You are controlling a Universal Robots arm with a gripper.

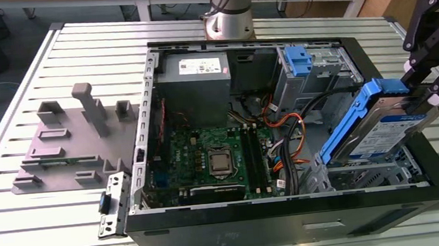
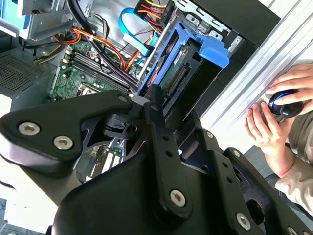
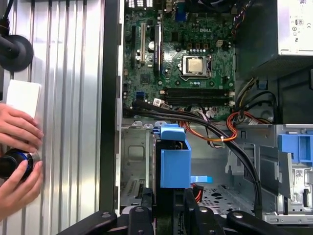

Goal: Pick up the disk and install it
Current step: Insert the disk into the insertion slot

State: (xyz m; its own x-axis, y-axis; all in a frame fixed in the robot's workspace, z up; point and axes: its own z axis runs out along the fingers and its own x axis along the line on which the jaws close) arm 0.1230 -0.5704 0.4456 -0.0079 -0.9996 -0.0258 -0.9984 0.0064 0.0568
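Leftmost on the worktop (image 1: 24, 232) sits a grey fixture (image 1: 57, 153), then the computer case (image 1: 290, 220); over its corner at the exterior view's right the disk (image 1: 385, 136) hangs tilted, long axis sloping into the drive bay (image 1: 365, 176), jaws clamped on its upper end.

The disk (image 3: 175, 164) shows edge-on, blue rail toward the camera, clamped between the gripper's (image 3: 167, 203) black fingers (image 3: 146, 205), with the open case's (image 3: 110, 98) metal cage (image 3: 134, 156) behind it. Beyond lie orange and black cables (image 3: 215, 129) and the motherboard (image 3: 176, 63). On the ribbed desk (image 3: 73, 98) beside the case, a person's hands (image 3: 19, 131) hold a black knob (image 3: 12, 164) — a white box (image 3: 23, 97) lies just beside them.
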